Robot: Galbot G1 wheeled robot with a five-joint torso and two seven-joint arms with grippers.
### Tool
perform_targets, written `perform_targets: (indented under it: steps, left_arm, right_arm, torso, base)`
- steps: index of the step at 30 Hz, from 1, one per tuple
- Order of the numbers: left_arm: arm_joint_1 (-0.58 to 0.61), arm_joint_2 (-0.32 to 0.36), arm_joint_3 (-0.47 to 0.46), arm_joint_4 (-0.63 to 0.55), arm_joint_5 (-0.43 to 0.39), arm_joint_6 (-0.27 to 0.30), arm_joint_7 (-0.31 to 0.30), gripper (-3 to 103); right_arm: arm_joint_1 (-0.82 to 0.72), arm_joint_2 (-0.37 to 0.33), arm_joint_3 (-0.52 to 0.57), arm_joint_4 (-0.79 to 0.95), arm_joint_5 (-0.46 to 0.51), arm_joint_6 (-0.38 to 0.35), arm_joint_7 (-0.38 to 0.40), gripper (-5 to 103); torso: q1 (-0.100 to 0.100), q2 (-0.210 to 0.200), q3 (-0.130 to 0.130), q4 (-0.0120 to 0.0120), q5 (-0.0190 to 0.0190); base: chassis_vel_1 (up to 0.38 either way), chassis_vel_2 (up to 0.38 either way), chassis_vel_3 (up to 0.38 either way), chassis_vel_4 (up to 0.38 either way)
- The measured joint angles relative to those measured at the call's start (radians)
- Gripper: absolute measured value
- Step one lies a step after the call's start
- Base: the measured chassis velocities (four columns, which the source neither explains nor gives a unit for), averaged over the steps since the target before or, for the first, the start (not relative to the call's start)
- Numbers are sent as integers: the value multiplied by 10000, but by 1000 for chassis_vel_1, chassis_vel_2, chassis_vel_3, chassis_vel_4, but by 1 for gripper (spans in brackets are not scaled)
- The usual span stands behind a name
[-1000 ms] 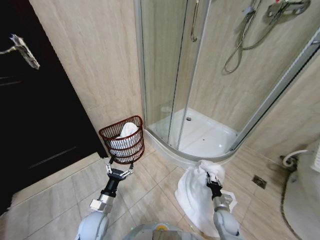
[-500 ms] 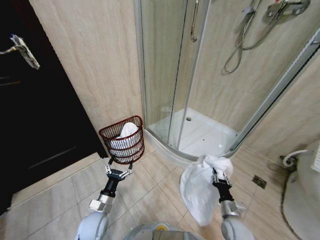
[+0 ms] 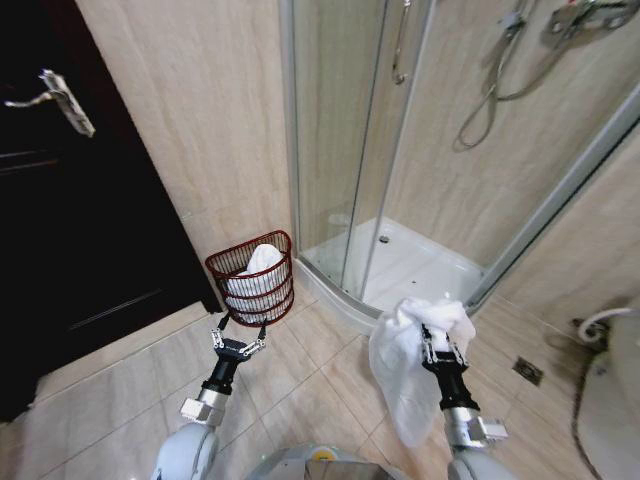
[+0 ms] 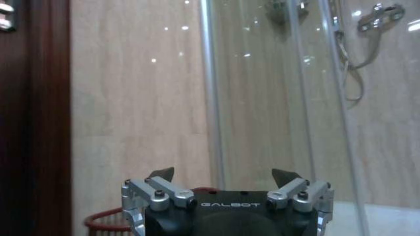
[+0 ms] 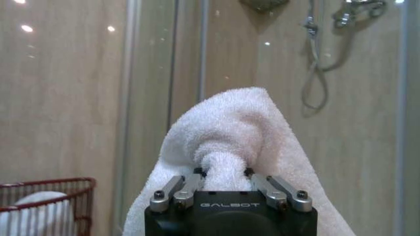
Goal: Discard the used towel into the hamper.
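The right gripper (image 3: 438,346) clenches a bunched white towel (image 3: 405,365), which hangs free above the beige tiled floor (image 3: 300,375) before the glass shower enclosure (image 3: 345,150). The left gripper (image 3: 238,341) hovers with jaws spread, empty, just short of the hamper (image 3: 254,277), which stands against the wall beside a dark door (image 3: 60,200) and holds white cloth (image 3: 257,268).

Right gripper (image 3: 438,347) raised, arm extended forward, jaws pinched on white cloth. Left gripper (image 3: 238,342) held low, jaws spread, nothing between them.
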Motion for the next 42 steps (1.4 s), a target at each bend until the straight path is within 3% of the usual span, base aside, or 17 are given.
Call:
perform_targets:
  steps: [34, 39, 42]
  left_arm:
    - [-80, 77, -81, 212, -138, -213, -33, 100]
    - [-102, 41, -55, 272, -87, -360, -281, 100]
    - [-56, 45, -38, 240, 14, -102, -478, 100]
  right_arm:
    - [300, 38, -595, 273, -397, -258, 235, 27]
    - [362, 20, -592, 255, -378, -286, 285, 27]
    - [389, 8, -577, 226, -355, -311, 306, 27]
  torso:
    - [1, 0, 0, -1, 0]
    - [1, 0, 0, 2, -1]
    - [1, 0, 0, -4, -1]
  base:
    - [112, 111, 110, 117]
    - [74, 77, 83, 63]
    - [0, 0, 0, 0]
